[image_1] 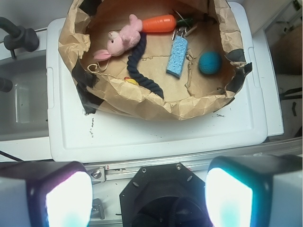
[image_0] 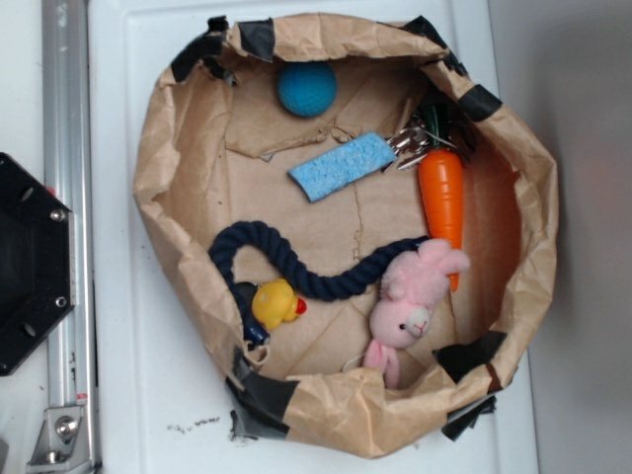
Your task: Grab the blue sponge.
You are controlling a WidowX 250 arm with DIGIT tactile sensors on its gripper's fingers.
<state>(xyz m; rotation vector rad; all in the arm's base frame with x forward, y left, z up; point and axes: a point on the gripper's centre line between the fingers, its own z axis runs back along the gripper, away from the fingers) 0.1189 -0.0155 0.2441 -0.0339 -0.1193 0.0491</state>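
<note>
A white plastic counter [image_1: 156, 137] carries everything, seen from the wrist camera high above its near edge. The claw [image_1: 149, 194] hangs wide open and empty, its two glowing pads [image_1: 68, 198] framing the black robot base [image_1: 156, 198] below. Ahead lies the crumpled brown paper basket [image_1: 142, 101]. Inside, a navy twisted rope [image_1: 137, 59] comes first. Well ahead and slightly right lies the flat, light sky-blue porous sponge [image_1: 177, 56]. Its long axis runs roughly away from the claw. The orange carrot toy [image_1: 158, 22] lies beyond.
</note>
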